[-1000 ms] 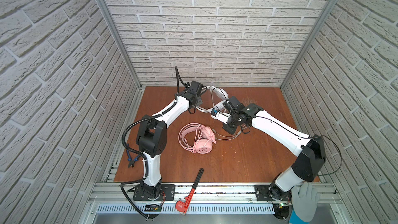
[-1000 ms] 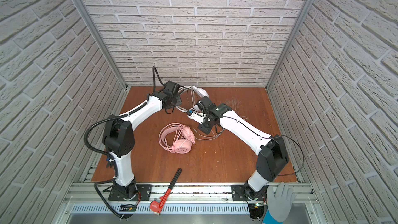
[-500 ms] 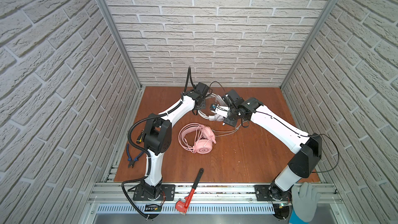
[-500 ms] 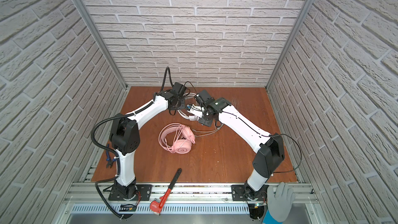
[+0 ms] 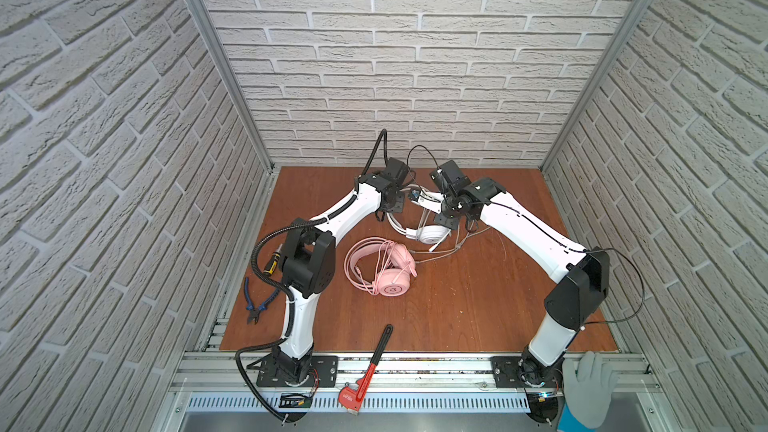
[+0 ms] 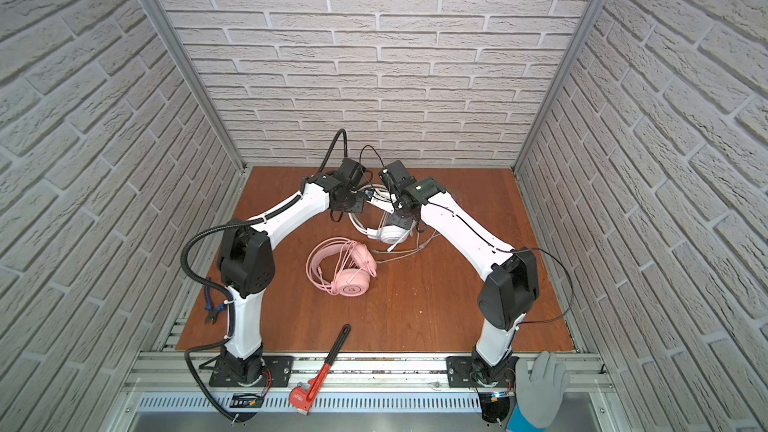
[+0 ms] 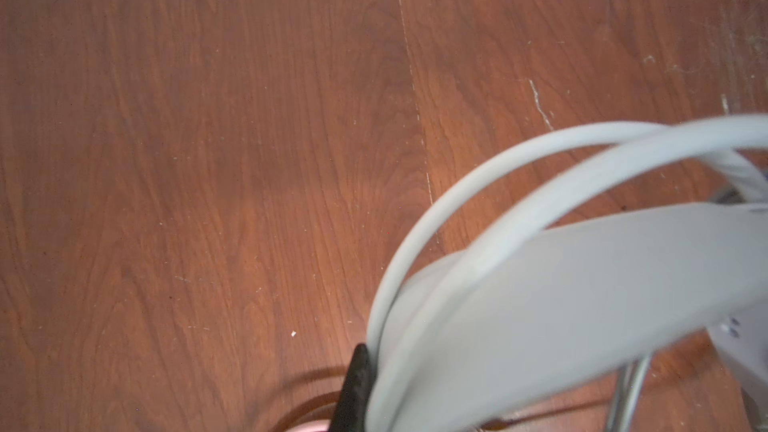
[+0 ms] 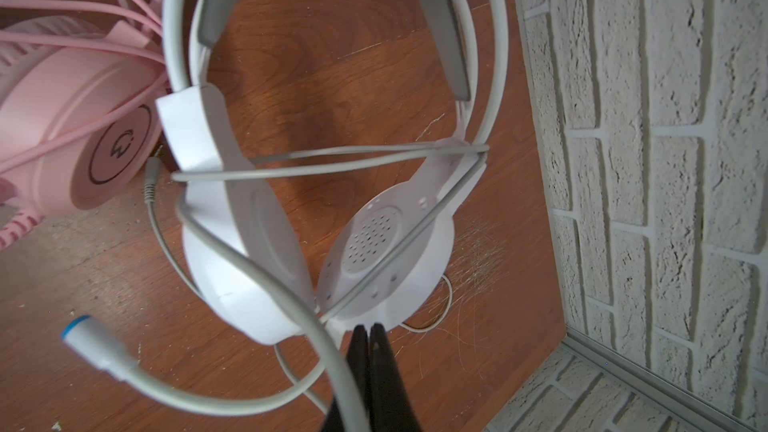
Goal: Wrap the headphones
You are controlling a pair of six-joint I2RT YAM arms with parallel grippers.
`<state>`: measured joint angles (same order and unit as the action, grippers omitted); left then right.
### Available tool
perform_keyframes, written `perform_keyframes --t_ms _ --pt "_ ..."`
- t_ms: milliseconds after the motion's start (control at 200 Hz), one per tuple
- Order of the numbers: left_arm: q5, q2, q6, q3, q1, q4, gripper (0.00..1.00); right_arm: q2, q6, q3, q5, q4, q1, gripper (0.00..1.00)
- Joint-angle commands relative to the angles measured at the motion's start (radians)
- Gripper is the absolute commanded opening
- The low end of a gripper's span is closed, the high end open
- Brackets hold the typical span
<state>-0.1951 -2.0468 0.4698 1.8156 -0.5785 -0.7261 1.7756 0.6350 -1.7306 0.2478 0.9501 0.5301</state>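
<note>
Headphones to be wrapped, two sets on the brown bench [image 5: 478, 309]. Far left, off the work, blue-handled pliers [image 5: 252, 312] lie by the bench edge. Next, the pink headset [image 5: 392, 280] lies flat near the middle, its pink cable looped over band and cup; it reads as finished.

Behind it, the left pincer [image 5: 392, 209] is closed on the headband of the white headset [image 5: 431, 235]. The left wrist view shows one black finger [image 7: 354, 384] against the white band, the other hidden behind it. The white headset spans the gap between the two arms, band at the left pincer and ear cups toward the right one. Its long axis therefore runs from pincer to pincer. Whether the cups rest on the bench cannot be told. Strands of grey cable [image 8: 249, 266] cross the cups, and the boom mic [image 8: 93, 344] juts out beside them.

To the right, the right pincer [image 8: 369, 347] is shut, its tips just beside the lower rims of the cups. A cable strand runs along the outside of one finger and none shows between the tips, so a grip on it cannot be confirmed. Slack cable trails on the bench on the right arm's side. Far right, an empty glove [image 5: 588, 384] rests on the front rail.

Judgement: the next turn falls to the right arm, which is nearer the slack and the cups, while the left steadies the frame. That turn must pass across the long axis, around the cups.
</note>
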Motion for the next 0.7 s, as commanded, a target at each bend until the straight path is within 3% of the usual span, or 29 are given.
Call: perform_keyframes --t_ms 0,300,695 --pt "0.048 0.010 -0.035 -0.001 -0.006 0.039 0.00 0.025 -0.022 -0.052 0.035 -0.052 -0.033 0.05" --pt "0.083 0.028 -0.087 -0.017 -0.009 0.044 0.00 0.080 -0.122 -0.104 0.048 -0.075 -0.115 0.07" --pt "0.160 0.046 -0.134 -0.048 -0.014 0.045 0.00 0.185 -0.211 -0.195 0.067 -0.076 -0.145 0.10"
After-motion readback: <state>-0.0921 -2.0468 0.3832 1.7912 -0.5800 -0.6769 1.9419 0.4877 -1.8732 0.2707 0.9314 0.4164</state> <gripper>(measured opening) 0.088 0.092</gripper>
